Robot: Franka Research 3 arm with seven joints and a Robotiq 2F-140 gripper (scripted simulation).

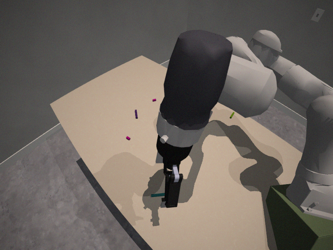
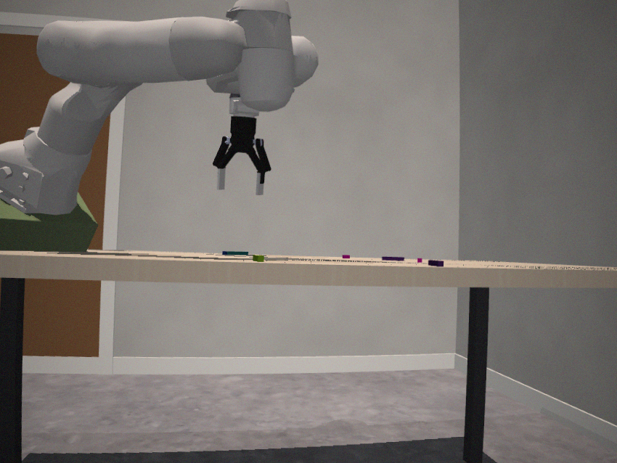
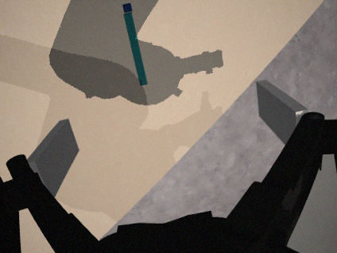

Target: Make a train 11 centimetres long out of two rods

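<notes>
Wrist view: turquoise rod (image 3: 136, 49) beyond spread jaws.

A: Arm (image 2: 139, 42) look?
B: Pale grey rounded links, dark cap on the wrist link in top view, lighter grey collar under it.
A: Gripper (image 2: 239, 186)?
B: Black linkage, grey finger pads (image 2: 221, 179). Base sits on a green block (image 2: 44, 231).

No legible text, label, brand mark, number or sign appears in any of the three views; the arm's casing is unmarked; the rods on the table carry colour only, no lettering; the small pale plate (image 1: 317, 14) on the wall shows no characters that can be read; the green base block (image 1: 290, 223) is likewise plain.
</notes>
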